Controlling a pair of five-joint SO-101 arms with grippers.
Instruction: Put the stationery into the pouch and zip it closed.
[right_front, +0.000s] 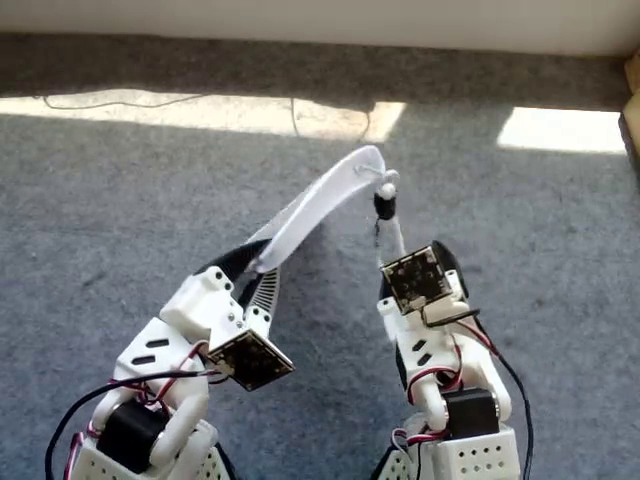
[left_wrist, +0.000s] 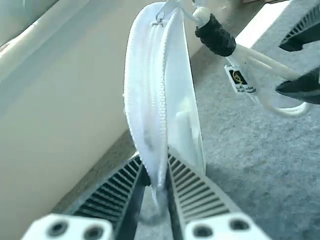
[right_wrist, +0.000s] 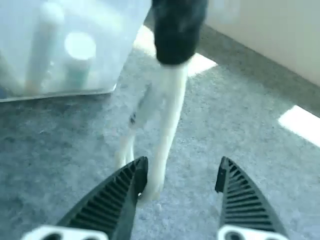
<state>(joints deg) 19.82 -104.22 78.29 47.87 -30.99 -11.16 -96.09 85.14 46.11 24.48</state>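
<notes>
- The left claw (left_wrist: 156, 167) was clamped shut on the near end of the white pouch (left_wrist: 160, 90). It held the pouch edge-on, clear of the grey carpet (right_front: 120, 230).
- From that grip the pouch rose up and away, with its zip (left_wrist: 149, 100) running along the edge facing the wrist camera and the slider (left_wrist: 159, 20) at the far end.
- A white cord (right_wrist: 167, 115) with a black toggle (right_wrist: 177, 30) hung from the far end.
- The right claw (right_wrist: 182, 172) stood wide open and gripped nothing. The cord's loose end dangled between its fingers, just beside one of them.
- Through the pouch's translucent side, pale stick-shaped stationery (right_wrist: 42, 45) showed inside.
</notes>
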